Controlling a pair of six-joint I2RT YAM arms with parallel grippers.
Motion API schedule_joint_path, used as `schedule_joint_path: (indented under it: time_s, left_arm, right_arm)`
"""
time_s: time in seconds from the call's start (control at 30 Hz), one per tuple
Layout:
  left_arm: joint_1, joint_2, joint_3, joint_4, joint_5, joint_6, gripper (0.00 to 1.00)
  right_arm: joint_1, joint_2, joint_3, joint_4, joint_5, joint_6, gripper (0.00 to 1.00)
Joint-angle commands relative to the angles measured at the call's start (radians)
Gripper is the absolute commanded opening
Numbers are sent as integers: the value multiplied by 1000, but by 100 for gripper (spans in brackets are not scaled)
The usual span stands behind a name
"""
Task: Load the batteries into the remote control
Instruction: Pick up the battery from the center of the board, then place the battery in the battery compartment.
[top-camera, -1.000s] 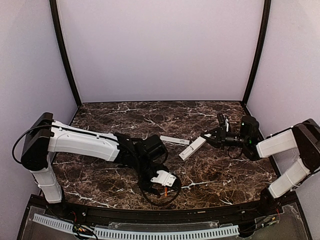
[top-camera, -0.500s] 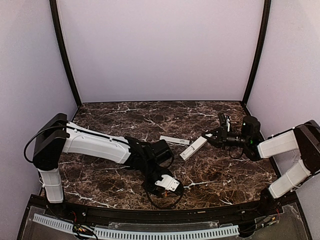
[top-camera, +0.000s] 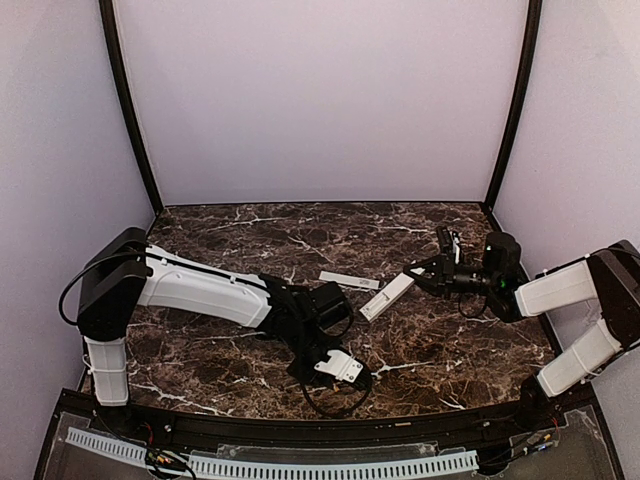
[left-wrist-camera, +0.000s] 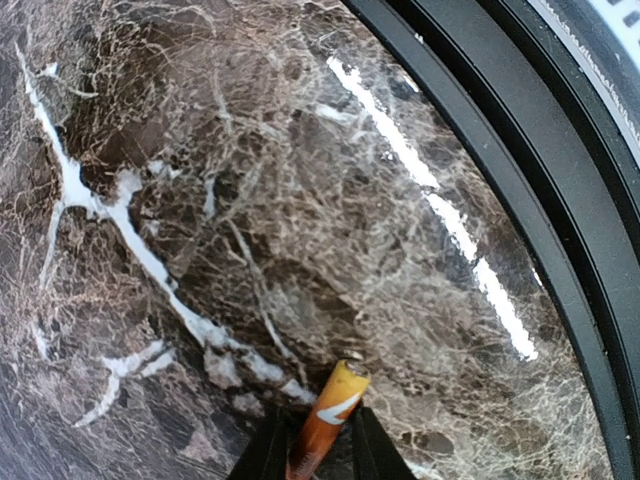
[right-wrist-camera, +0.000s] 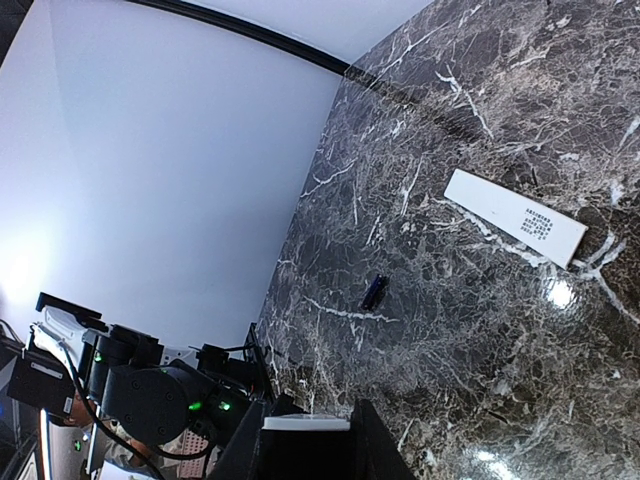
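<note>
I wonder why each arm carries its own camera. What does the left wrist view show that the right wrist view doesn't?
Only the left wrist view: the orange battery pinched in the left gripper, near the table's black edge.
Only the right wrist view: the dark battery lying loose, a flat white printed panel, the end of the remote held in the right gripper, and the wall.
Both: the brown marble tabletop.

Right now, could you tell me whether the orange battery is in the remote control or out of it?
Out: the orange battery sits between the left hand's fingers; the right hand holds the remote control apart.
</note>
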Motion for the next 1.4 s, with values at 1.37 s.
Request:
schedule_joint_path:
  time_s: [1.37]
  left_arm:
    - [4,-249,268,-292,-148,-915,0]
  right_arm:
    - [76,66,1,154,28,29,0]
